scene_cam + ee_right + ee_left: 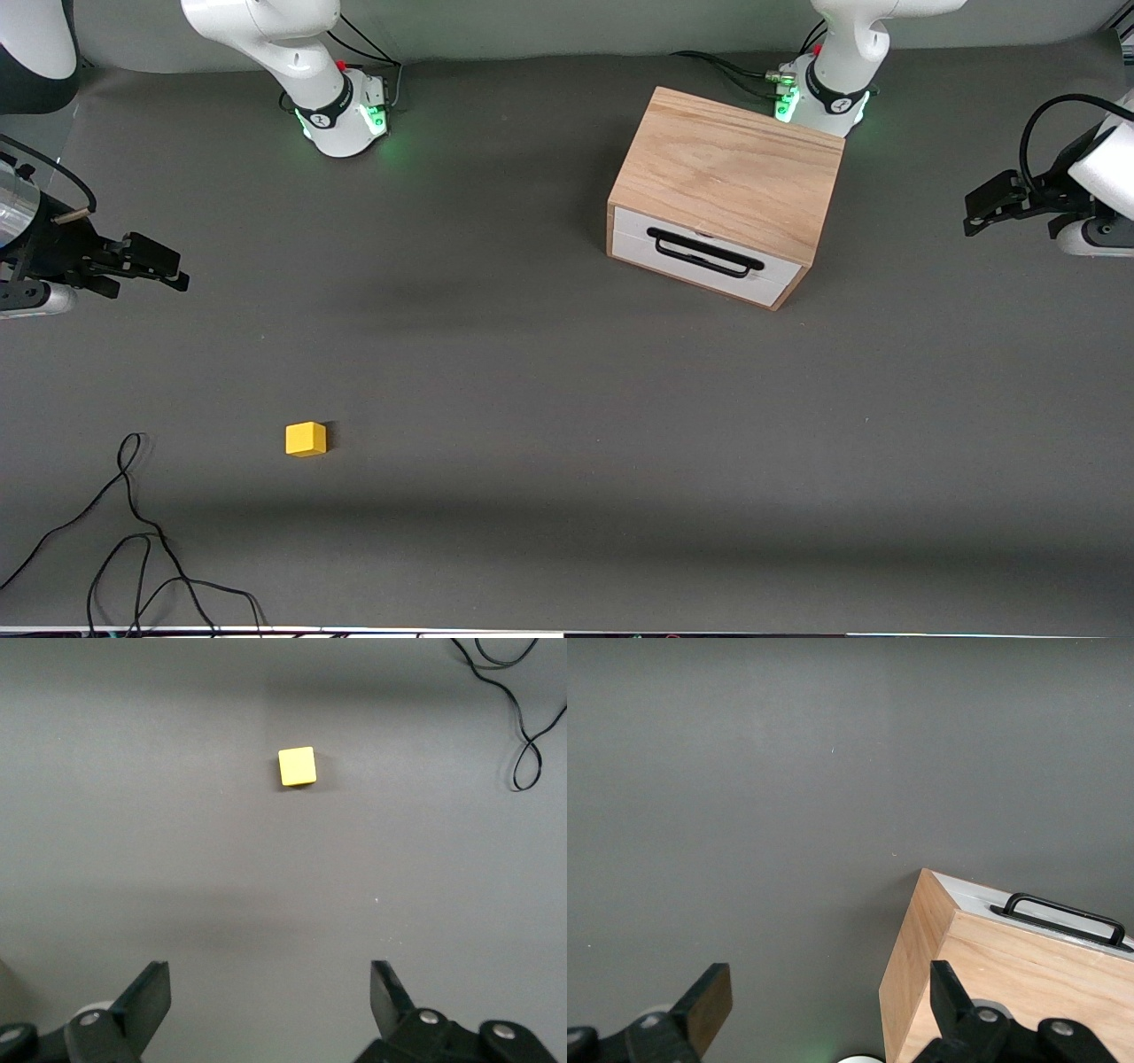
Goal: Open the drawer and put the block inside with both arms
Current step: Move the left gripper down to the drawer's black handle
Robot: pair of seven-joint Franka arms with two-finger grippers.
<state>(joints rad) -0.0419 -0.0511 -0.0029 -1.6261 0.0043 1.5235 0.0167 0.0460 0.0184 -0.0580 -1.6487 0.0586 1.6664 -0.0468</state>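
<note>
The light-wood cabinet [726, 173] stands near the left arm's base, its white drawer [704, 257] shut, with the black bar handle [704, 252] facing the front camera. It also shows in the left wrist view [1010, 974]. The yellow block [306, 439] lies on the table toward the right arm's end, nearer the front camera; it shows in the right wrist view [297, 766] too. My left gripper [974, 217] is open and empty, up in the air at the left arm's end, apart from the cabinet. My right gripper [173, 270] is open and empty, up at the right arm's end, away from the block.
The grey table [532, 372] spreads between block and cabinet. A loose black cable [133, 540] lies at the front corner of the right arm's end; it shows in the right wrist view [523, 718]. Both arm bases [345, 115] stand along the table's edge farthest from the front camera.
</note>
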